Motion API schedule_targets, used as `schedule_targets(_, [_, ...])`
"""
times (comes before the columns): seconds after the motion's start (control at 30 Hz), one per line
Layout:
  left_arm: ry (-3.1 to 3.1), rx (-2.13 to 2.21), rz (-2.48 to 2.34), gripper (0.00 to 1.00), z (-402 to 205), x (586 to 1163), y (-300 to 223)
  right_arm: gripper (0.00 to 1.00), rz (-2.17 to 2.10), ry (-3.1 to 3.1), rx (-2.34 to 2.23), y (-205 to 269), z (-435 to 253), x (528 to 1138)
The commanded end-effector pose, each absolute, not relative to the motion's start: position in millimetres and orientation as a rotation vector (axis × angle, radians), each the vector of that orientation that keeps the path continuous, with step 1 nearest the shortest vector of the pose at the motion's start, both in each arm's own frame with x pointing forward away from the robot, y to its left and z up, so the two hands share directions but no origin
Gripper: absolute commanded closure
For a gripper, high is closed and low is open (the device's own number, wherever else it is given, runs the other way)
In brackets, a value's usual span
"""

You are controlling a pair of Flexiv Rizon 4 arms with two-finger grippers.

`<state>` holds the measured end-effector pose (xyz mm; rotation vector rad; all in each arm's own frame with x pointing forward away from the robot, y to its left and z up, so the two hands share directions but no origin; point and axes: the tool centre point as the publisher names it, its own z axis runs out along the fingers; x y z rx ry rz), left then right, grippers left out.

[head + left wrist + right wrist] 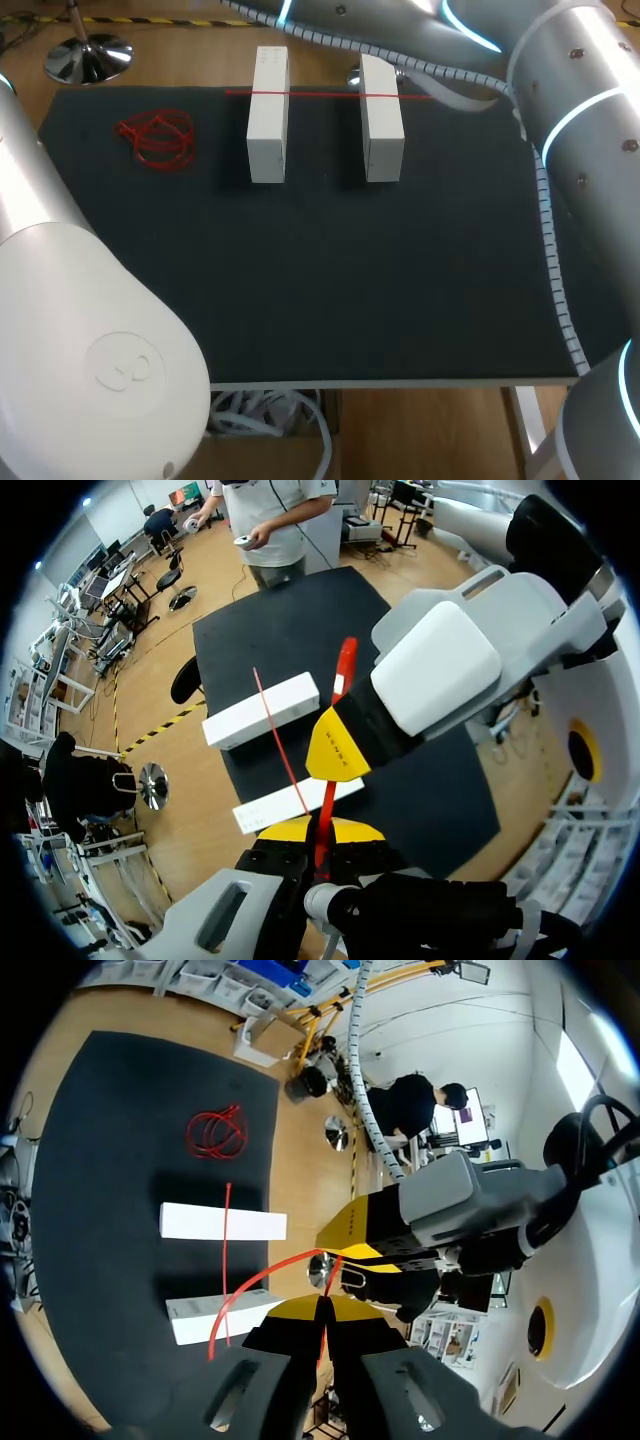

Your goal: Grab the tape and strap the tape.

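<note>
A thin red strap [310, 94] lies straight across the far ends of two white blocks [268, 115] [381, 118] on the black mat [330, 280]. Both grippers are past the mat's far edge, out of the head view. In the left wrist view my left gripper [320, 832] is shut on a second red strap [326, 805], which runs up past my right arm's yellow fingertip [335, 748] to a free end [345, 665]. In the right wrist view my right gripper [323, 1310] is shut on that same strap, whose tail [245, 1295] curves toward the near block [222, 1318].
A loose bundle of red straps [157, 138] lies at the mat's far left, also seen as the bundle [218, 1132] beyond the blocks. A chrome round base [88, 55] stands off the mat's far left corner. My arms fill the near left and the right side.
</note>
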<state>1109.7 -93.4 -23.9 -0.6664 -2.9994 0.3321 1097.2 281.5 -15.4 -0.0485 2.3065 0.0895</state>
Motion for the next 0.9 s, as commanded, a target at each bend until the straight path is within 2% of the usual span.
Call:
schedule_targets(0.03, [-2.997, -0.667, 0.33, 1.0, -23.4, 1110.1, -94.0, 1.0, 0.075, 2.323, -0.044, 284.0, -14.1, 1103.8])
schedule_targets(0.9, [-2.997, -0.667, 0.33, 1.0, -23.4, 1110.1, -94.0, 1.0, 0.055, 2.328, -0.05, 287.0, -16.8, 1113.0])
